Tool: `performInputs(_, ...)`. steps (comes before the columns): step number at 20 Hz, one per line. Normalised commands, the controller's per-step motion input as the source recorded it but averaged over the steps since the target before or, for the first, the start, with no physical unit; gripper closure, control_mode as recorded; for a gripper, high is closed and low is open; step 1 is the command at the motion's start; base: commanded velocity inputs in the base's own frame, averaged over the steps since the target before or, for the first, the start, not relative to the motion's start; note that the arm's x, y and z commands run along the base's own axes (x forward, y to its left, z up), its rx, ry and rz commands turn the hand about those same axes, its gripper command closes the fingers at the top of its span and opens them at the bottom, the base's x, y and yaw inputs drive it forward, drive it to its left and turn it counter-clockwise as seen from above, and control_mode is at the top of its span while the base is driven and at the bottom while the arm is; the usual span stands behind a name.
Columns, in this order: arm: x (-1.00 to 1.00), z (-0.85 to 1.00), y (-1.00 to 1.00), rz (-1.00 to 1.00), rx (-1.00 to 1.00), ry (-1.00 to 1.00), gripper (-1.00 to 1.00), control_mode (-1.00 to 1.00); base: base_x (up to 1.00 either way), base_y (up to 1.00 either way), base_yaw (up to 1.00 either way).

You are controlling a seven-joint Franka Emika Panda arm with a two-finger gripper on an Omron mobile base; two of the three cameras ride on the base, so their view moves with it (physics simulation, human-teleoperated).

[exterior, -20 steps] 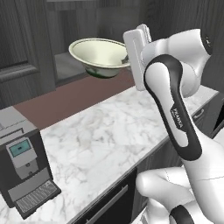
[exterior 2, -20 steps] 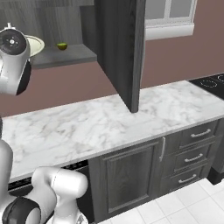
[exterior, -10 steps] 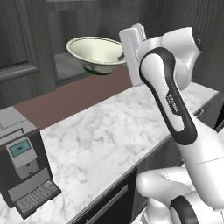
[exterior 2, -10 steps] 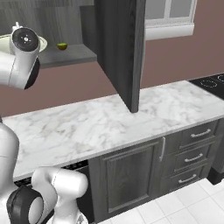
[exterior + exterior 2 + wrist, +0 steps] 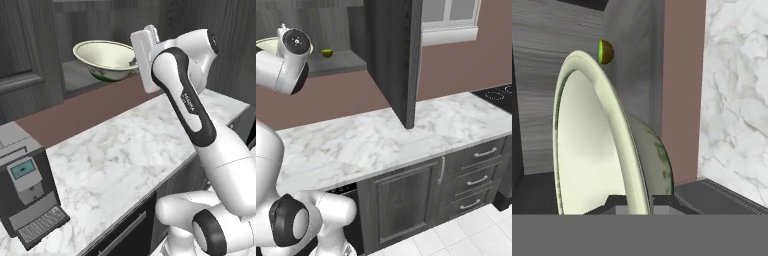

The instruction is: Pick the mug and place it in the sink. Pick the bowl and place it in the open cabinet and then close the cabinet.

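Moved up and a little left since a second ago, carrying the bowl nearer the mouth of the cabinet; same clamp on the rim throughout.

Far left, near edge of the counter: coffee machine, standing well apart from the work and untouched.

Next along, bowl in the air at the cabinet opening, above the front edge of the shelf, tipped slightly, not yet resting on anything. In the hand view, seen edge-on with the cream inside to the left and the dark greenish underside to the right.

Just right of the bowl, gripper pinched shut on its rim, one finger inside and one outside. In the left base view, tucked behind the white hand at the bowl's right edge.

Farther back on the same shelf, small round green thing, apart from the bowl.

Right again, cabinet door swung wide, edge toward the cameras, hanging out over the counter.

Far right, cooktop at the counter's end.

Judged progress: bowl picked and nearly delivered. Left to do: ease it in onto the shelf, let go, back out, swing the door shut. No telling from these views how the mug and the sink stand.
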Motion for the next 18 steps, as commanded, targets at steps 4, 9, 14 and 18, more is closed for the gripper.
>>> performInputs(4, 0.28, 0.0, 0.17, 0.0, 0.0, 0.0, 1.0, -1.0, 0.0, 0.0, 0.0)
performInputs(9, 0.3, 0.0, 0.21, 0.0, 0.0, 0.0, 1.0, -1.0, 0.0, 0.0, 0.0)
performInputs(14, 0.28, 0.0, 0.12, 0.0, 0.0, 0.0, 1.0, -1.0, 0.0, 0.0, 0.0)
performInputs(18, 0.18, 0.0, 0.0, 0.02, 0.02, 0.0, 1.0, -1.0, 0.0, 0.0, 0.0)
